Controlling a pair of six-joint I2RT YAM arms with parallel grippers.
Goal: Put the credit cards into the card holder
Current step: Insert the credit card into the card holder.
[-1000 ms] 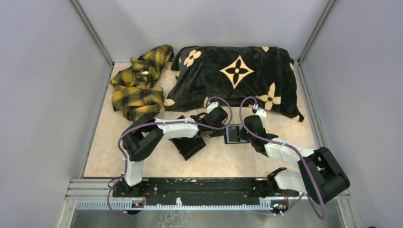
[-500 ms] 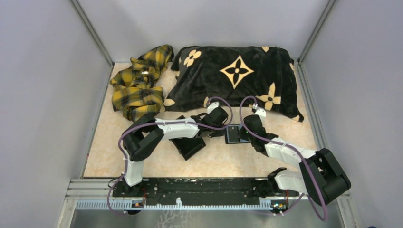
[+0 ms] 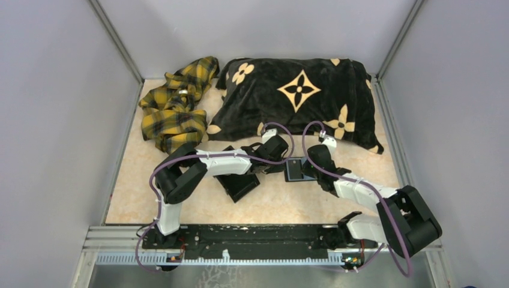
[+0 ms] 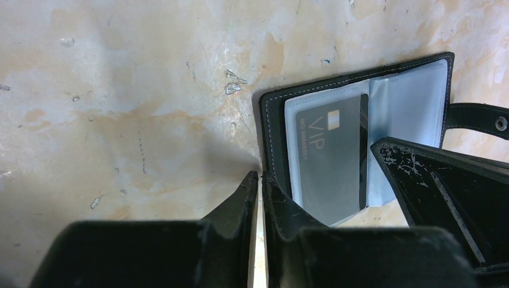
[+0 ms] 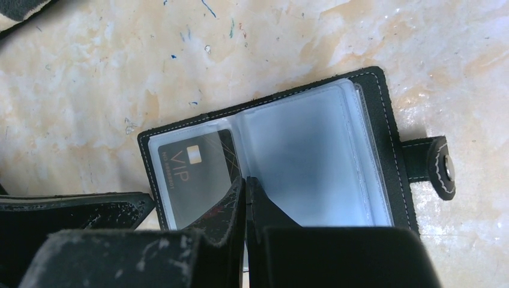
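Hiding part of the card holder point(image 5: 300, 144), right end effector point(image 5: 245, 180) sits pressed together; left end effector point(image 4: 259, 175) — likewise.

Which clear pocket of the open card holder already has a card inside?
The pocket far from the snap strap: a dark card marked VIP shows through it. The pocket beside the strap looks empty.
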